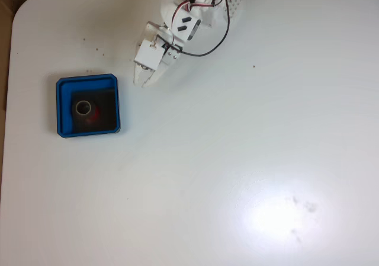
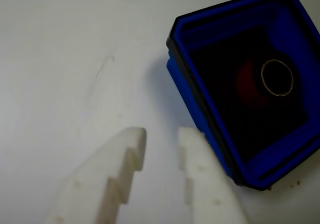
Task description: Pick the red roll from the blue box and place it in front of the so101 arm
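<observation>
Your so101 arm (image 1: 189, 14) comes in from the table's (image 1: 249, 159) far edge in the fixed view, a bit left of centre, angled toward the left side. Its gripper (image 1: 141, 81) hangs over bare tabletop just off the blue box's (image 1: 65, 85) upper-right corner, apart from it, not over the tray. Jaws are parted with a narrow gap and nothing between them; in the wrist view the gripper (image 2: 162, 136) shows two white fingers (image 2: 127, 154), one stepped on its inner edge, with plain table visible through the gap. The blue box (image 2: 200, 112) sits near the table's left edge, roughly mid-height in the fixed view, flat on the surface. The red roll (image 1: 86, 111) is inside it, lying flat on the black floor, hollow core facing up, roughly central and slightly toward the left wall. In the wrist view the red roll (image 2: 247, 84) reads as a dim red patch with a pale ring of core beside it, deep in shadow, so you can't judge its exact clearance to the walls. A few dark specks dot the table near the far-left corner. Bright glare patch toward the near-right corner.
</observation>
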Controlling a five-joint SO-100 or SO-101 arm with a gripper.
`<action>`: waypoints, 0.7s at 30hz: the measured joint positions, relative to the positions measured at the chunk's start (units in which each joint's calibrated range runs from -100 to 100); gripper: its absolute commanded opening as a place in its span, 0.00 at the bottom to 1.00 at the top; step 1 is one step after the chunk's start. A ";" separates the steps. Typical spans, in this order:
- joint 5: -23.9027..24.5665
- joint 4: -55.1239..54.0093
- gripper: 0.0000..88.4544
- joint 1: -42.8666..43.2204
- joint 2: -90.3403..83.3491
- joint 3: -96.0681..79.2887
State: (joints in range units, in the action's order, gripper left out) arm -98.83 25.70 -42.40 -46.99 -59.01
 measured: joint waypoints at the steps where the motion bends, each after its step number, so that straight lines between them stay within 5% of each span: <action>1: 0.00 0.00 0.01 -0.40 2.29 1.79; 21: 0.00 21.51 0.01 -8.11 43.18 48.79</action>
State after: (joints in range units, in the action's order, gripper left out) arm -98.83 47.21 -50.52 -3.81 -10.22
